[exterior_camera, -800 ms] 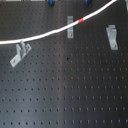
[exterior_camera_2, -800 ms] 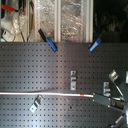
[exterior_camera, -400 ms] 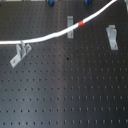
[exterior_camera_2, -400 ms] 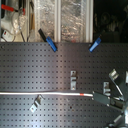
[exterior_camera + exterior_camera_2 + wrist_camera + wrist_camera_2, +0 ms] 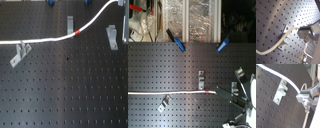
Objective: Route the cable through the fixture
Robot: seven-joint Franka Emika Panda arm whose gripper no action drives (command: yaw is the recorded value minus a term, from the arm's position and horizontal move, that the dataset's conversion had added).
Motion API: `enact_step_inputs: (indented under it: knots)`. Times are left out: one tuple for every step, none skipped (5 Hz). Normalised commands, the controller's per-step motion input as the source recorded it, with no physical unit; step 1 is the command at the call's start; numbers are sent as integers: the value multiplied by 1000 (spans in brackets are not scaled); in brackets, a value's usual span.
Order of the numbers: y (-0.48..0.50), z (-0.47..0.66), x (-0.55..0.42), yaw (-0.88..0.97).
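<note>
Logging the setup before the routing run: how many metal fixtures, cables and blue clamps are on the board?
Metal fixtures: 3
White cable with red band: 1
Blue clamps: 2
Total: 6

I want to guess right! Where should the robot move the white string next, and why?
Probably lower the cable into the middle clip, I think. The gripper is shut on the cable partway along, and the red band passes just beside that clip, not visibly inside it.
</note>
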Motion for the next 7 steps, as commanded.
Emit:
enact_step_inputs:
  knots:
    - [29,222,-447,0]
    - [172,264,-681,249]
    - [8,0,-24,0]
    - [258,128,-519,0]
    - [341,-4,-35,66]
    - [0,23,0,0]
    - [-53,646,10,-54]
